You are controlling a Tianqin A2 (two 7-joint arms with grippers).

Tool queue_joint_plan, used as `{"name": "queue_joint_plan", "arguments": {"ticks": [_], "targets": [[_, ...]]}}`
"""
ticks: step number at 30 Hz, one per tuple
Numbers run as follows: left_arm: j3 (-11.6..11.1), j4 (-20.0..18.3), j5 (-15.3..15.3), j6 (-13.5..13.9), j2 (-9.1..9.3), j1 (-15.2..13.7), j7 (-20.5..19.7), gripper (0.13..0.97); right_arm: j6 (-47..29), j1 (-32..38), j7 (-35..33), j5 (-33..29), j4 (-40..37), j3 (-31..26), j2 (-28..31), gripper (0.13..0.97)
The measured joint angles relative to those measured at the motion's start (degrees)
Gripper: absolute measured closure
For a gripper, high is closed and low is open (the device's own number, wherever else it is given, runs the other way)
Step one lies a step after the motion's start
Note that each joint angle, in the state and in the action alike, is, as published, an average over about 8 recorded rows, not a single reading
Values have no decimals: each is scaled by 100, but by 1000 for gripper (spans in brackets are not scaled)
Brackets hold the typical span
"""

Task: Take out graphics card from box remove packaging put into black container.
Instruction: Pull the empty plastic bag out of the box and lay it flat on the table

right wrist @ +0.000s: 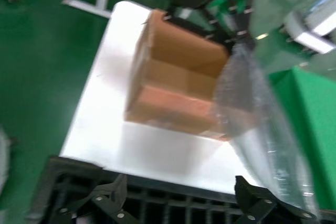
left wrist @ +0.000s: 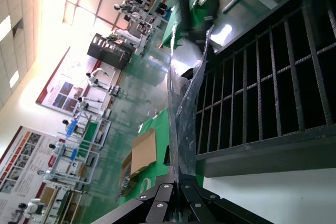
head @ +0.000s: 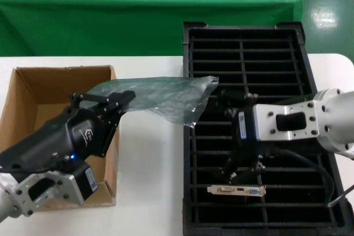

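Brown cardboard box (head: 33,109) sits far left with the left gripper (head: 113,103) over its right wall, jaws pinched on the crinkly packaging (head: 160,95), which hangs out toward the black container (head: 243,48). In there, the right gripper (head: 243,174), jaws spread, hovers behind the graphics card (head: 237,190) standing between the ribs.

Bright even light; right wrist view blurred, left overexposed.
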Motion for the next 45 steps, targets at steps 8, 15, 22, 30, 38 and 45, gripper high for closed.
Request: {"name": "queue_joint_plan", "arguments": {"ticks": [8,15,22,30,38,45], "targets": [[0,0,0,0,0,0,0,958,384,-207,-18,-73,83,211,19,517],[0,0,0,0,0,0,0,958,388,-209,-18,-74,84,213,19,517],[0,0,0,0,0,0,0,897,388,-209,-18,-74,84,213,19,199],[-2,70,-97,-82,58,17,-25,836,595,-361,-99,25,44,297,-32,135],[-11,293,-408,-345,244,73,-113,675,1256,-845,-360,344,-86,564,-195,129],[-20,528,-735,-622,439,132,-206,513,1959,-1353,-636,683,-223,845,-367,129]]}}
